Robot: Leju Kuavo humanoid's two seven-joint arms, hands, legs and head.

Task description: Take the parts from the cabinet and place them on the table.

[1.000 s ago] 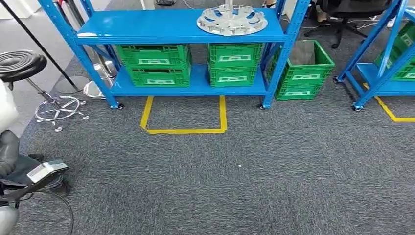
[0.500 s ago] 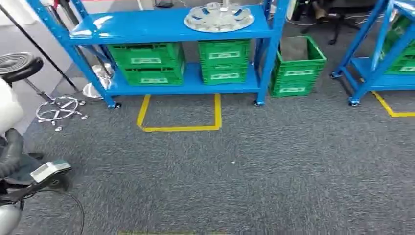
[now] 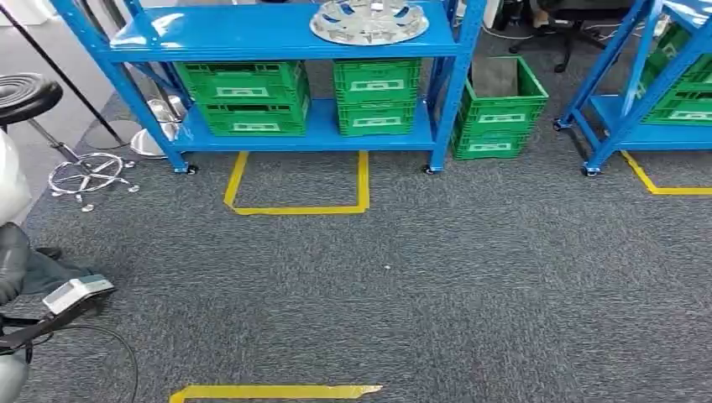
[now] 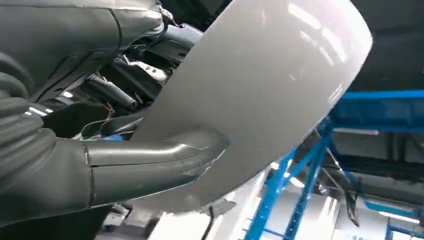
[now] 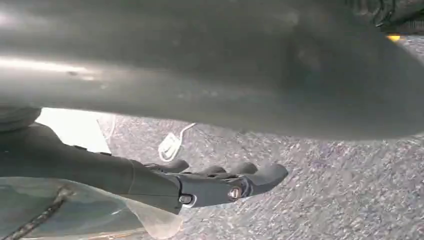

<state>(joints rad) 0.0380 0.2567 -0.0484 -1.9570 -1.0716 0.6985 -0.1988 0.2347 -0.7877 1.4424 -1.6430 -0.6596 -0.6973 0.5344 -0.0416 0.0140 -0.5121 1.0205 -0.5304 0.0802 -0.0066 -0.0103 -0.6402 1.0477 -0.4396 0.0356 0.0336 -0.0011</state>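
A round silver wheel-cover part point(image 3: 368, 20) lies on the top shelf of the blue rack point(image 3: 252, 34), far ahead of me in the head view. Green crates point(image 3: 243, 96) point(image 3: 376, 94) fill the shelf below it. My right hand point(image 5: 225, 182) hangs over the grey carpet with its dark fingers stretched out and nothing in them. My left hand point(image 4: 145, 160) holds nothing; its thick thumb lies straight along a white curved panel, and its dark fingers are partly hidden behind.
A green crate point(image 3: 499, 113) stands on the floor right of the rack, with a second blue rack point(image 3: 638, 84) beyond it. Yellow tape marks a square point(image 3: 295, 207) before the rack and a strip point(image 3: 273, 391) near me. A black stool point(image 3: 29, 96) and a cabled device point(image 3: 75, 294) stand left.
The whole picture has shifted, so the camera has moved: the rack now sits higher and further left in the head view, and a yellow tape strip has come in at the bottom edge.
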